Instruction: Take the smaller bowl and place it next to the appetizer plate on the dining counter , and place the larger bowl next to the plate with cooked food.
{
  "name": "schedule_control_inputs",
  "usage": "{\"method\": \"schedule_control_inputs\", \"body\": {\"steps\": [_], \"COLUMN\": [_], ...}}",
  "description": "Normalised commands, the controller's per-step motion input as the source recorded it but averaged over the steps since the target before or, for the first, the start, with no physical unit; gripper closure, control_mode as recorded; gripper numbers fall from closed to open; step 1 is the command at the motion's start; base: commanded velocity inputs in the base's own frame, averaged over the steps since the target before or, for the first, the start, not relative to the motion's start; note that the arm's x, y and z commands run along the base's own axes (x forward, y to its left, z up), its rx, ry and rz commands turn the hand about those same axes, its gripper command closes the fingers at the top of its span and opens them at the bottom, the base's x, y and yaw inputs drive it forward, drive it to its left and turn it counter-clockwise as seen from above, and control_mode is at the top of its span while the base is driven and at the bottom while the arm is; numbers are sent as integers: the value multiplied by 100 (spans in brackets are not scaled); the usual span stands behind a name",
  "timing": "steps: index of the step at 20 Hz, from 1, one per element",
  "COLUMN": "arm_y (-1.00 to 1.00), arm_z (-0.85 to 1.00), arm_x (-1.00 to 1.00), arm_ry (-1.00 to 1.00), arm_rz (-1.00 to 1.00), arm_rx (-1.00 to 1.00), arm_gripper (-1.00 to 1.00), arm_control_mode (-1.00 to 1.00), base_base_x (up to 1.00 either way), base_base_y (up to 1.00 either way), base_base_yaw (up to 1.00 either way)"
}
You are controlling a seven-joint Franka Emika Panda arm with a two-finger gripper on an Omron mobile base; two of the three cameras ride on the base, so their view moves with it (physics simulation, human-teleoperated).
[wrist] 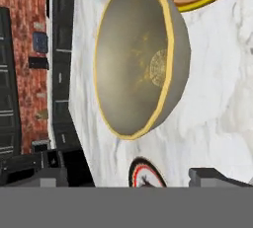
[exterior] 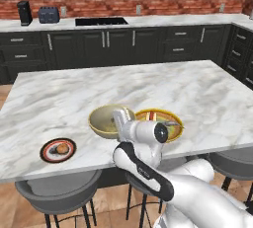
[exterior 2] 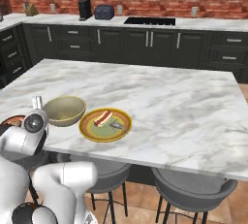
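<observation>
Beige and yellow-rimmed, the larger bowl (exterior: 107,121) sits upright on the white marble dining counter (exterior: 148,86), close to its near edge. At the bowl's 3 o'clock in the left base view, just beside it and perhaps touching at the rims, lies the yellow plate with cooked food (exterior: 165,123). That half of the task looks done.

In the hand view the gripper (wrist: 133,175) is released: its two dark fingertips stand wide apart at the bottom of the picture with nothing between them. The bowl (wrist: 141,57) lies at 12 o'clock from it, clear of both fingertips, so the hand seems free to back away without nudging it. The bowl is round, so it has no long axis to reckon with.

What the next move turns on is the other bowl. The dark-rimmed appetizer plate (exterior: 58,150) rests at about 8 o'clock from the beige bowl in the left base view, apart from it and near the counter's front edge, with bare marble around it. No wooden bowl stands beside that plate, so I judge the smaller bowl has yet to be fetched and set there.
</observation>
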Motion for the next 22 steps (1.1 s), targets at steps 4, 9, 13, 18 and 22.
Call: {"method": "schedule_control_inputs", "body": {"steps": [4,9,13,18,22], "arm_y": [-85,-96,-95,-83,-40], "arm_z": [100,100,43,0,0], "arm_x": [-30,-6,-12,-34,-61], "arm_ry": [45,48,22,-5,-26], "arm_rz": [0,0,3,4,17], "arm_rx": [-10,-20,-16,-6,-9], "arm_gripper": [-100,-100,-100,-100,-100], "arm_control_mode": [-100,-100,-100,-100,-100], "base_base_x": [0,0,0,0,0], "base_base_y": [0,0,0,0,0], "base_base_yaw": [0,0,0,0,0]}}
